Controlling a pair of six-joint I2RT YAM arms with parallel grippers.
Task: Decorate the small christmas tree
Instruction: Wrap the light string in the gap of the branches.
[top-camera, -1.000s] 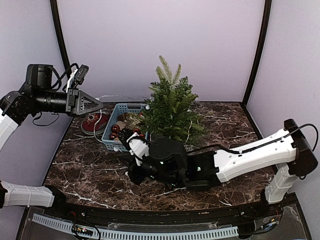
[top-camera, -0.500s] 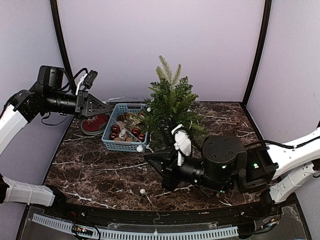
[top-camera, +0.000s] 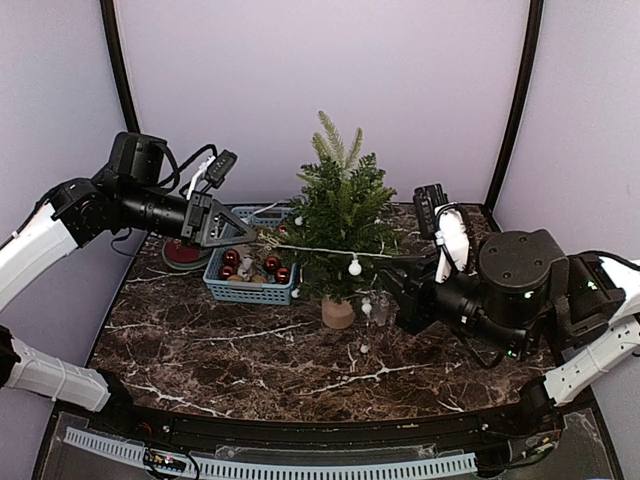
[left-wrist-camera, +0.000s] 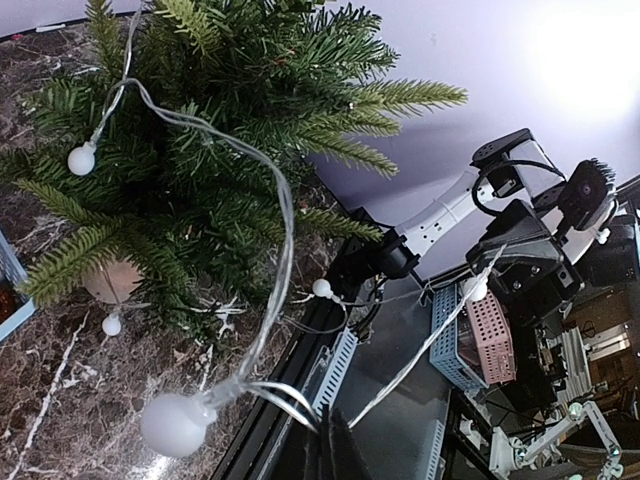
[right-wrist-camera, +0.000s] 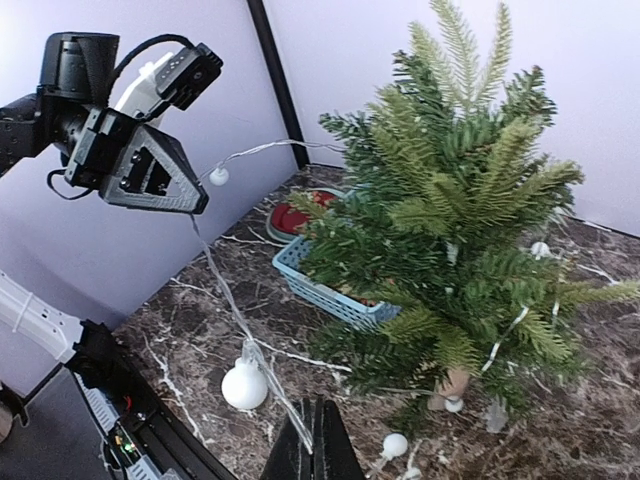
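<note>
Swung rightward, the right gripper and left gripper were clamped on the light string, stretched across the small christmas tree mid-frame; lowering it onto the branches was judged due next.

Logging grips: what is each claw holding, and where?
The left claw and right claw each pinch the light string on its bare wire, stretched across the tree.

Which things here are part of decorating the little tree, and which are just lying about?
In the job: small christmas tree; light string, gripped by left tool and right tool; blue basket; red baubles.
Lying about: red dish beside the basket; blue and pink crates in the background.
</note>
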